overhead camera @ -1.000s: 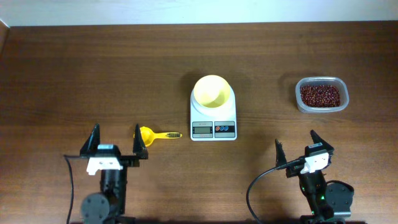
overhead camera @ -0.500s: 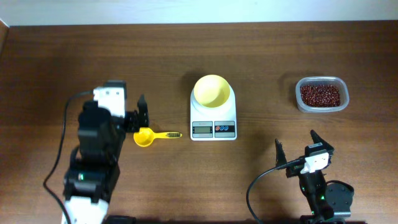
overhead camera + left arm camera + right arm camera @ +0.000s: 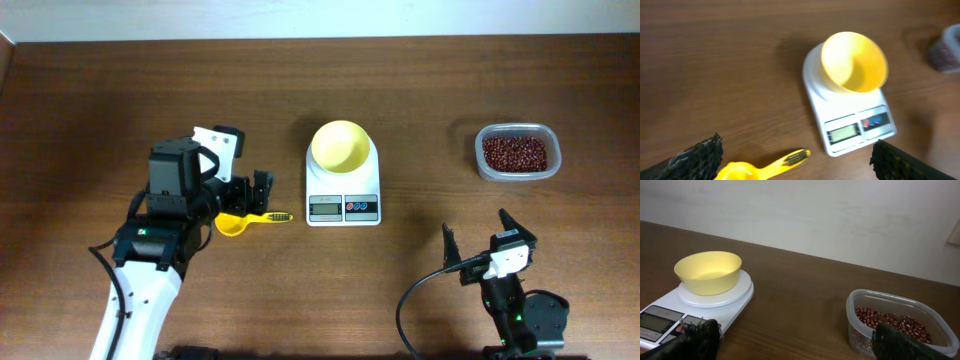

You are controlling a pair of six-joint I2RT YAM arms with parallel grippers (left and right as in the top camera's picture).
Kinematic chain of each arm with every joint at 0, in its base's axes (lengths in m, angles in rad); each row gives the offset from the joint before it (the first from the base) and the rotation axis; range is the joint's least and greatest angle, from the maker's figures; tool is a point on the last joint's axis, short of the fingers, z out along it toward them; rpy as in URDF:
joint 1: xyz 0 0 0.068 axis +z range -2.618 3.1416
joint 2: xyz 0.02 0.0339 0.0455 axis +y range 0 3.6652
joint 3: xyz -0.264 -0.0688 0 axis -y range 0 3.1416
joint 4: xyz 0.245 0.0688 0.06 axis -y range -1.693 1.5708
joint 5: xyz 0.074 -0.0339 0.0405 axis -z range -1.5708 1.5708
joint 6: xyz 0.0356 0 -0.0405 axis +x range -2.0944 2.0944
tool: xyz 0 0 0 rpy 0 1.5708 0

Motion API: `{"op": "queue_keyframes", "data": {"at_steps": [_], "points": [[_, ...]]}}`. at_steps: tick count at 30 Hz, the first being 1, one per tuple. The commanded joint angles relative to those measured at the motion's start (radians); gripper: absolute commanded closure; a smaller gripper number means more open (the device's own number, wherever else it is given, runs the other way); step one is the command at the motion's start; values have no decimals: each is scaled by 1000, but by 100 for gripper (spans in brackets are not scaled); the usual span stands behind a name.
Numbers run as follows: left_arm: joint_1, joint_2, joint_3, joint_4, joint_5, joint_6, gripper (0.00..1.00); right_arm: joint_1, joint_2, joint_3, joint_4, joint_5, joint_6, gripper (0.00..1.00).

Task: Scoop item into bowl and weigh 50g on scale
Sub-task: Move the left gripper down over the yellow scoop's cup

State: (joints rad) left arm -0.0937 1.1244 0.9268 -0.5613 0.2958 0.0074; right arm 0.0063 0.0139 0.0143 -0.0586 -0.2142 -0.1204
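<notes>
Nearby, right of the open left pincer (image 3: 796,144), bowl (image 3: 867,75) atop scale (image 3: 852,131).

The whole table (image 3: 90,100) is seen from straight above. The scale (image 3: 847,107) and bowl (image 3: 854,62) are seen close, from above, by the left wrist. They are seen low, from the side, by the right wrist. Both are shared by all views.
</notes>
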Motion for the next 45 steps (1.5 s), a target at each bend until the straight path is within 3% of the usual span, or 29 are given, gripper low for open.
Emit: {"op": "queue_keyframes", "data": {"at_steps": [1, 6, 10, 16, 19, 20, 27, 31, 33, 45], "points": [[-2, 5, 17, 9, 98, 8, 1, 6, -7, -9, -1, -10, -3, 1], [-2, 5, 17, 66, 63, -1, 1, 6, -7, -9, -1, -10, -3, 1], [-2, 5, 17, -29, -140, -292, 1, 6, -7, -9, -1, -10, -3, 1], [-2, 5, 17, -295, -196, -603, 1, 6, -7, -9, -1, -10, -3, 1], [-2, 5, 16, -473, -446, -900, 1, 6, -7, -9, 0, -10, -3, 1], [-2, 5, 16, -489, -477, -943, 1, 6, -7, -9, -1, -10, -3, 1], [-2, 100, 2, -359, -473, -970, 1, 6, -7, -9, -1, -10, -3, 1], [-2, 219, 2, -359, -409, -1128, 5, 6, -7, -9, -1, -10, -3, 1], [-2, 245, 2, -355, -404, -1148, 7, 6, -7, -9, -1, -10, -3, 1], [-2, 402, -102, -158, -370, -1148, 36, 6, -7, -9, -1, -10, -3, 1]]}}
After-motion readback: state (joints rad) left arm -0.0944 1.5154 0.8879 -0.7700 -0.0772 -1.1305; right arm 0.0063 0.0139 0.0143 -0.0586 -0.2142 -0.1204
